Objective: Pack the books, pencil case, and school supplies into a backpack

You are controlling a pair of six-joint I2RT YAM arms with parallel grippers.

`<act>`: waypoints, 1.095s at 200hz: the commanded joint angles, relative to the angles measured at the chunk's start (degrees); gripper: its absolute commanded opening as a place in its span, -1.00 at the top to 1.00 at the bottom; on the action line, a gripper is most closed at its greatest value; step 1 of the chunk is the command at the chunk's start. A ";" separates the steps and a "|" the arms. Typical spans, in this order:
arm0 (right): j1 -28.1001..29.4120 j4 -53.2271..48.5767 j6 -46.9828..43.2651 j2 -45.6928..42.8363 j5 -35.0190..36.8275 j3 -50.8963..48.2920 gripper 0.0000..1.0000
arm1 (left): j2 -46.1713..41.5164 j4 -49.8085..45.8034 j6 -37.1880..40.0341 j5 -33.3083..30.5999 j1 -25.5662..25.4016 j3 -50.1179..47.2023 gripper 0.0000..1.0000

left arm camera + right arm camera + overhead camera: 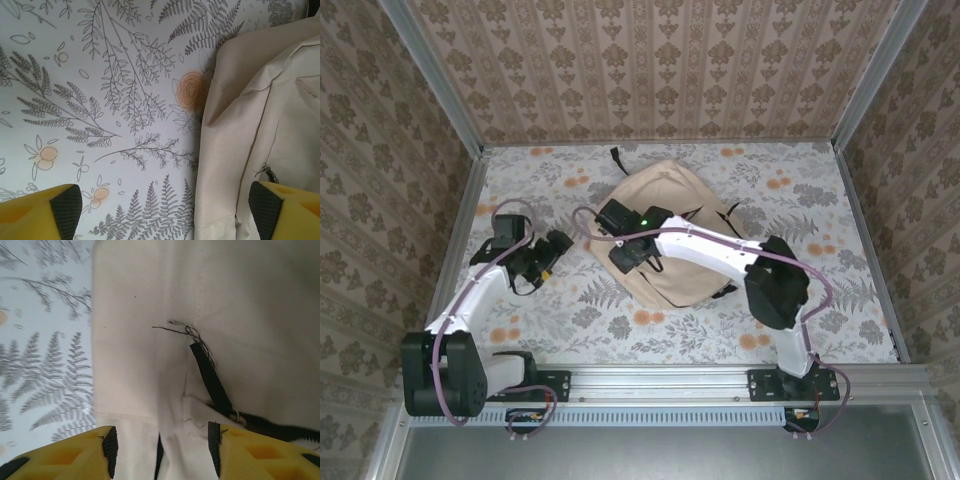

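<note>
You see a pale tablecloth point(800, 200) printed with grey ferns and orange blossoms, with brown patterned wallpaper walls point(660, 60) rising from its far and side edges, metal posts point(436, 75) at its far corners, and a metal rail point(660, 376) along its near edge.

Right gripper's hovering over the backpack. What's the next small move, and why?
Probably ease the right gripper forward and close on the black pull tab: it lies on the backpack just ahead of the open jaws, ungripped.
</note>
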 commanded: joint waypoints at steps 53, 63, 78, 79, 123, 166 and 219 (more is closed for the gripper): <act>-0.58 -6.71 -8.74 9.72 10.43 9.53 0.02 | -0.31 -1.00 1.81 1.66 1.21 -0.88 -0.81; -0.60 -6.61 -9.05 10.17 11.03 9.61 0.06 | -0.18 -0.79 1.64 1.78 1.22 -0.96 -0.81; -0.66 -6.30 -9.16 10.57 12.35 9.67 0.12 | -0.01 -0.61 1.47 2.08 1.14 -0.97 -0.81; -0.70 -6.28 -9.15 10.57 12.47 9.67 0.13 | 0.02 -0.55 1.47 2.09 1.18 -0.97 -0.81; -0.73 -5.37 -8.22 11.27 17.36 10.05 0.34 | -0.04 -0.14 1.04 2.61 1.14 -1.05 -0.81; -0.75 -4.23 -7.32 11.61 17.99 9.76 0.40 | -0.22 0.19 0.76 2.85 1.14 -1.32 -0.81; -0.67 -4.61 -7.29 12.61 17.52 9.67 0.47 | -0.49 0.47 0.57 3.34 1.08 -1.50 -0.81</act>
